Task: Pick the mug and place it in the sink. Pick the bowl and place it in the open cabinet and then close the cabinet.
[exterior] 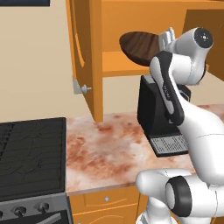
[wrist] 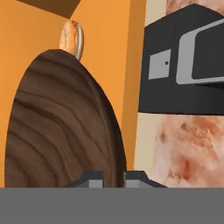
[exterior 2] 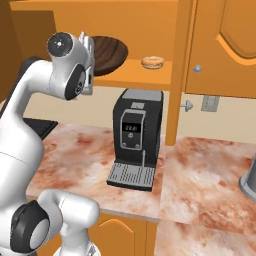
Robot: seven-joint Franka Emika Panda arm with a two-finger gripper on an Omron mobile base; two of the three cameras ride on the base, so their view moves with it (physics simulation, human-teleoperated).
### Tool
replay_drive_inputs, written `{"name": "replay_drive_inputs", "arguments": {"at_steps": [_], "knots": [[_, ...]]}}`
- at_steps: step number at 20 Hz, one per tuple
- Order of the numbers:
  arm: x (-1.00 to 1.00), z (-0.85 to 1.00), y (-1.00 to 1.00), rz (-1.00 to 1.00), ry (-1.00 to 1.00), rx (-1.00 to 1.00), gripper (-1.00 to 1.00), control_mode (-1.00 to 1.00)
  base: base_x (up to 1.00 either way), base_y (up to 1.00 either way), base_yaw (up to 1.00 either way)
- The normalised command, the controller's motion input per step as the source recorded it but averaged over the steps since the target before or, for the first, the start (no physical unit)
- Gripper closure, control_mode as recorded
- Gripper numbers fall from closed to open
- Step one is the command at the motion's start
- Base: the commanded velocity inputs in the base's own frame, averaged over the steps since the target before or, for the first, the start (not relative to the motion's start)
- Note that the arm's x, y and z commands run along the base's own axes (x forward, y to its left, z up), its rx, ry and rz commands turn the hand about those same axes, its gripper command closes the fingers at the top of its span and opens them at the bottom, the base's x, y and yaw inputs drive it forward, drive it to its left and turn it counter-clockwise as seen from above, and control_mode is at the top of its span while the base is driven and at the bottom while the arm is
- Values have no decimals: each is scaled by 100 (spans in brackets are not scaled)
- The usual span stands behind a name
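Left base view: wide dark-brown wood-look bowl point(exterior: 140, 47) at the open orange wall cabinet point(exterior: 131, 26), above black coffee machine point(exterior: 159, 118).
Right base: bowl on shelf edge, tan pastry point(exterior 2: 153, 62) beside.
Hand view: gripper point(wrist: 113, 177) pinched on bowl rim, so bowl hangs tilted for sliding in.

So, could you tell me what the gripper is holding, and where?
The gripper is shut on the bowl, pinching its rim between the fingers.

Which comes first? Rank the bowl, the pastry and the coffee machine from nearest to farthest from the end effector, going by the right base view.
1. bowl, clamped at its rim in the end effector, over the cabinet shelf.
2. pastry, further right on that shelf.
3. coffee machine, down on the counter below.
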Motion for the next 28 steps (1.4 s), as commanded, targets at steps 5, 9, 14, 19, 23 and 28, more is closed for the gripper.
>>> {"name": "replay_drive_inputs", "arguments": {"at_steps": [5, 9, 14, 19, 23, 28], "knots": [[31, -9, 0, 0, 0, 0, 100, -100, 0, 0, 0], [41, 0, 0, 0, -2, 0, 100, -100, 0, 0, 0], [38, -10, 0, 0, 0, 0, 100, -100, 0, 0, 0], [35, -21, 0, 0, 0, 0, 100, -100, 0, 0, 0], [38, -17, 0, 0, 0, 0, 100, -100, 0, 0, 0], [23, -7, 0, 0, 0, 0, -100, -100, 0, 0, 0]]}}
